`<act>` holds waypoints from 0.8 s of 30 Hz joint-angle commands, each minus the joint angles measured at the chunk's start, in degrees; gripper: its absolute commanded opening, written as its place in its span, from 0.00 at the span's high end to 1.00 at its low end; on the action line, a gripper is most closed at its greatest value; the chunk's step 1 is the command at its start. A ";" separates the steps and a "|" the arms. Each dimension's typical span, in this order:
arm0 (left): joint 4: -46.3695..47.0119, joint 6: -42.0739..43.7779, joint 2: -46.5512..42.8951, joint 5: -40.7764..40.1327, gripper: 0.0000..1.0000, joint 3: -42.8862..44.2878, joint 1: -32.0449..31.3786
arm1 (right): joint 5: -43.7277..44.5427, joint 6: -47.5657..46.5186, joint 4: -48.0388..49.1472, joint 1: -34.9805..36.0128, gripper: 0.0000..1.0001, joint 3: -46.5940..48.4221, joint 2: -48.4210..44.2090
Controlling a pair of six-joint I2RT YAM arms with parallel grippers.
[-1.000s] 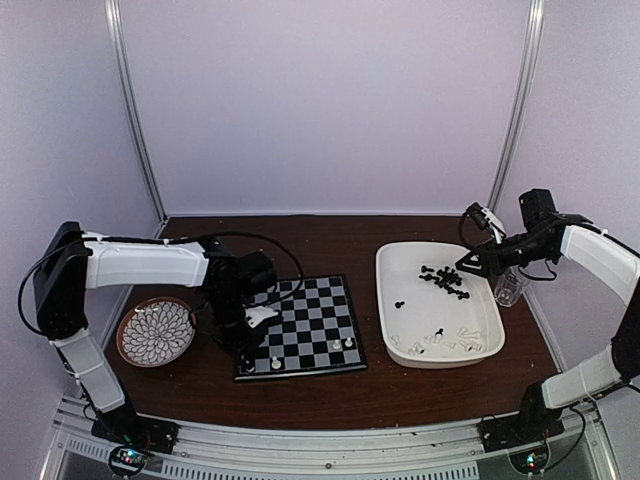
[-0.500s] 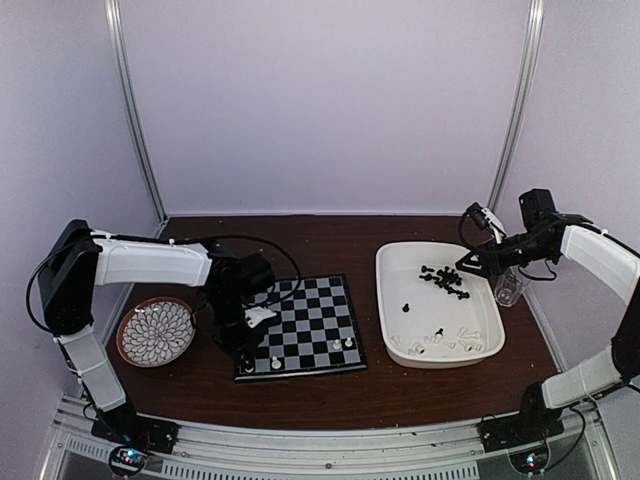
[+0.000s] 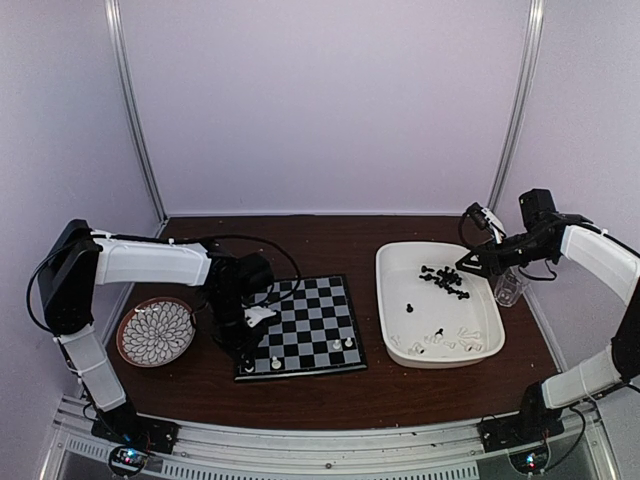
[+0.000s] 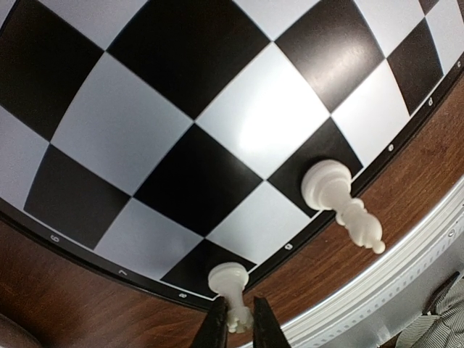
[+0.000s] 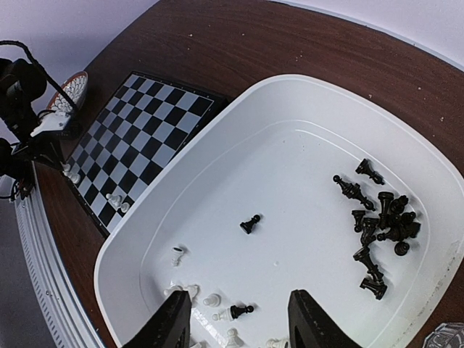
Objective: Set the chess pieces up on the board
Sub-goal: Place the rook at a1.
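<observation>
l claw pinches white piece at board corner; r claw agape

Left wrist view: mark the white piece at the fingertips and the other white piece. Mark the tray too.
white piece at the fingertips (image 4: 228,278), left wrist view, on its base.
other white piece (image 4: 339,201), left wrist view, on its body.
tray (image 5: 290,167), right wrist view, on its bare floor.

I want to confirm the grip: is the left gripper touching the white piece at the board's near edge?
Touching. The left wrist view shows the left gripper with its jaws closed against both sides of the head of the white piece, with no gap visible.
</observation>
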 commanded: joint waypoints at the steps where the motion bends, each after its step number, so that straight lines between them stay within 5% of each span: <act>1: 1.22 0.37 0.59 -2.43 0.89 -0.93 0.70 | 0.43 0.02 0.26 -0.27 0.51 -0.72 -1.28; 13: 0.87 0.07 -0.22 -1.71 0.92 -1.37 1.91 | 0.17 0.10 0.22 -0.23 0.51 -0.72 -1.45; 24: 0.83 -0.48 -0.22 -1.88 0.69 -1.71 1.97 | 0.08 0.21 0.13 -0.20 0.51 -0.73 -2.01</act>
